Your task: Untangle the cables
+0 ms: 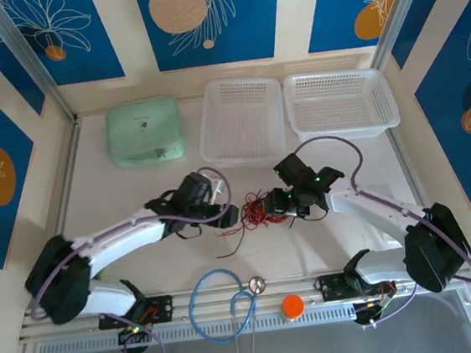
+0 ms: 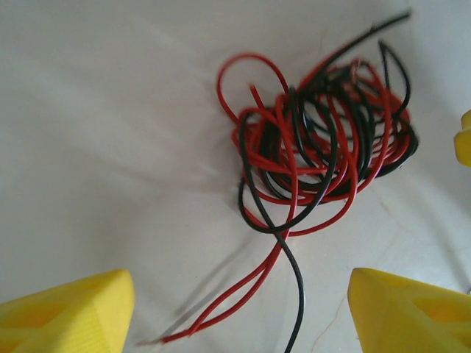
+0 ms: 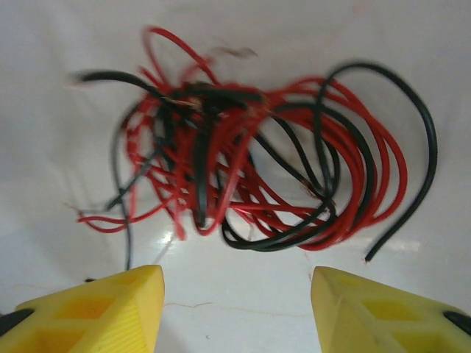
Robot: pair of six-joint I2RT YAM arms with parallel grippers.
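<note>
Hovering over cables (image 2: 316, 147): left gripper (image 2: 239, 305) and right gripper (image 3: 235, 294) parted, empty; I'd pinch one free end, pull slowly.

White arms (image 1: 116, 240) (black at the joints (image 1: 433, 248)) — purple cables (image 1: 333, 138), yellow pincer fingers (image 2: 66, 312).
</note>
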